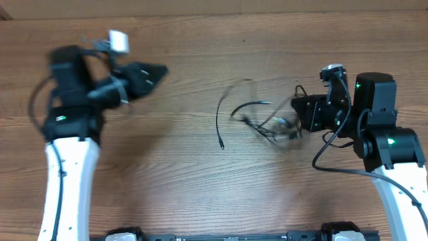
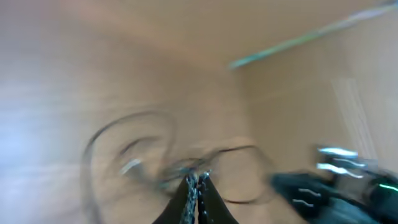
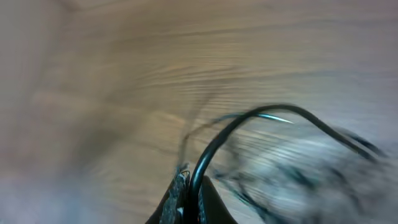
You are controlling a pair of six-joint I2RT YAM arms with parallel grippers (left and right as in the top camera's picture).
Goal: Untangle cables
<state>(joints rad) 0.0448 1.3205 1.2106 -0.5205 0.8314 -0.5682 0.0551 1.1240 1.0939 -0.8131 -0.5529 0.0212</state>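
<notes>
The cables (image 1: 257, 120) lie as a thin black tangle on the wooden table, right of centre, with one strand curving down to a plug end (image 1: 221, 144). My right gripper (image 1: 293, 120) is at the tangle's right edge. In the right wrist view it (image 3: 189, 182) is shut on a black cable (image 3: 273, 112) that arcs up and to the right from between its fingers. My left gripper (image 1: 159, 71) hovers at the upper left, well away from the tangle. In the left wrist view it (image 2: 198, 182) is shut with nothing held, and the blurred cables (image 2: 149, 146) lie beyond its tips.
The right arm's body (image 1: 374, 114) stands at the table's right side and shows blurred in the left wrist view (image 2: 336, 193). The left arm (image 1: 70, 100) stands at the left. The thicker black wire (image 1: 328, 157) fixed to the right arm loops over the table.
</notes>
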